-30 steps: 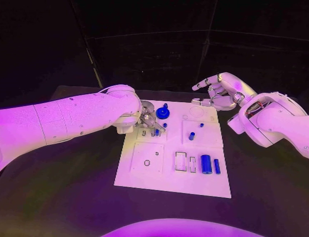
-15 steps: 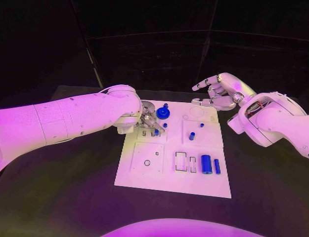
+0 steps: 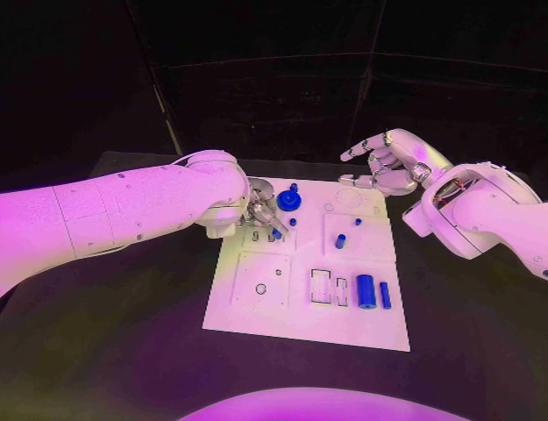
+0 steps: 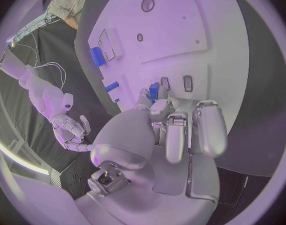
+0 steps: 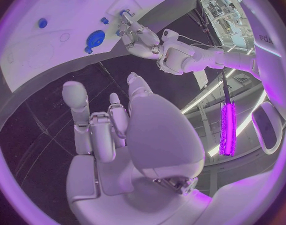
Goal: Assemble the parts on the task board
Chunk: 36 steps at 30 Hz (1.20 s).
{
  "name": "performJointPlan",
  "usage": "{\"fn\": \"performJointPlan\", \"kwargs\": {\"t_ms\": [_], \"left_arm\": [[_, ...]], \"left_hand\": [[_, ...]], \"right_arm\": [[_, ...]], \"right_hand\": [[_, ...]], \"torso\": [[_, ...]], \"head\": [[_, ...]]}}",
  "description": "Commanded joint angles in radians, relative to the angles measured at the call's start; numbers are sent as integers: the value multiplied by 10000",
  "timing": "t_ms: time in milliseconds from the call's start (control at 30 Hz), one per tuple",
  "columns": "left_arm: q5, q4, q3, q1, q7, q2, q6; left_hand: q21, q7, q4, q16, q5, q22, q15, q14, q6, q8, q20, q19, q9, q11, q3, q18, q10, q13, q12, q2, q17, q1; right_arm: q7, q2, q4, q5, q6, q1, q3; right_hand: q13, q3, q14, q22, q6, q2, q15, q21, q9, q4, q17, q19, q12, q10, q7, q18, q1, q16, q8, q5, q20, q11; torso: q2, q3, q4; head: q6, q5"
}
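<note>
Task board [image 3: 302, 320], white, at table centre; two blue cylinders [image 3: 366, 291] lie on its near right. Farther, left hand [image 3: 259, 213] pinches a small blue part [image 4: 154, 90], visible in the head view, plain from the wrist. Beyond the far edge, right hand [image 3: 387, 162] hovers spread, empty.

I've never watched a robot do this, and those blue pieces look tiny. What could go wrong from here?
The left hand has its fingers at a small blue part on the task board; such a small piece might slip or tilt. Other blue pieces, like the round blue part, sit close by and could be nudged. The right hand hovers open at the board's far edge.
</note>
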Motion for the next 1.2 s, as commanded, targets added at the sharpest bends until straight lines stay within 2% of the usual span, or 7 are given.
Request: {"fn": "performJointPlan", "kwargs": {"t_ms": [33, 300, 467, 533, 733, 867, 1200], "left_arm": [[429, 128, -7, -3, 182, -107, -451], [795, 501, -9, -10, 224, -476, -1074], [304, 740, -15, -17, 207, -683, -1425], [128, 833, -17, -23, 207, -754, -1581], [-278, 1018, -92, -65, 216, -866, -1920], [-471, 1093, -161, -99, 217, -897, -2026], [-850, 1147, -213, -195, 212, -874, -2054]], "left_hand": [[-57, 26, -1222, 31, 64, -23, 12, 1038, -12, 142, 11, -82, 111, 7, 1545, -28, -40, -67, -93, 177, 2633, -167], [-127, 2, -1515, 31, 67, -93, -17, 1038, -92, 424, -8, -112, 405, -8, 2598, -9, -54, -130, -159, -101, 2633, -1009], [-145, -8, -1736, 31, 22, -90, -13, 1038, -214, 618, -19, -116, 615, -22, 3715, -7, -34, -49, -82, -349, 2633, -1608], [-159, 12, -1811, 31, 17, -96, -28, 1038, -267, 690, -21, -119, 700, -15, 4266, -4, -21, -26, -54, -629, 2633, -1957], [-169, 5, -1798, 31, 41, -93, -33, 1038, -275, 784, -13, -118, 794, -23, 5041, -7, -41, -67, -78, -800, 2633, -2311], [-175, 64, -1649, 31, 53, -61, -10, 1038, -311, 979, -47, -105, 995, -16, 6574, 5, -27, -110, -86, -1471, 2633, -3012], [-180, -2, -1649, 31, 51, -53, -31, 1038, -353, 1025, -27, -105, 1053, -21, 7032, -3, -16, -114, -80, -1657, 2633, -3033]], "right_arm": [[-4, 23, -36, -15, 84, 17, 7], [-26, 78, -148, 52, 152, 16, 5], [-76, 92, -198, 61, 164, 16, 4], [-89, 96, -217, 63, 174, 15, 3], [-159, 101, -272, 65, 210, 14, 2], [-198, 117, -306, 65, 234, 13, 1], [-226, 144, -334, 66, 263, 12, 0]], "right_hand": [[-23, 9, 768, -32, 39, 105, -70, -54, -9, -69, 1385, -32, 27, 13, 3, 109, 27, -72, 52, 35, -67, -4], [-29, 1, 765, -52, 40, 105, -71, -65, -11, -65, 1370, -41, 22, 8, 3, 112, 10, -79, 54, 44, -69, -4], [5, -3, 766, -43, 42, 108, -71, -61, -11, -61, 1375, -37, 45, 32, 3, 111, 0, -77, 55, 48, -69, -4], [4, -4, 763, -50, 47, 124, -72, -66, -12, -57, 1362, -40, 46, 34, 2, 111, -15, -83, 60, 62, -71, -5], [4, -4, 763, -50, 47, 124, -72, -66, -12, -57, 1362, -40, 46, 34, 2, 111, -15, -83, 60, 62, -71, -5], [4, -4, 763, -50, 47, 124, -72, -66, -12, -57, 1362, -40, 46, 34, 2, 111, -15, -83, 60, 62, -71, -5], [11, -4, 758, -55, 56, 146, -74, -70, -13, -54, 1341, -43, 51, 41, 0, 111, -29, -93, 67, 83, -72, -7]], "torso": [[3, 1, 23], [-2, 7, 0], [3, 1, 10], [5, -2, 20], [-7, 5, 3], [6, -3, -7], [5, 1, -15]], "head": [[-8, -13], [-33, 22], [-59, 33], [-75, 40], [-138, 66], [-172, 105], [-225, 132]]}}
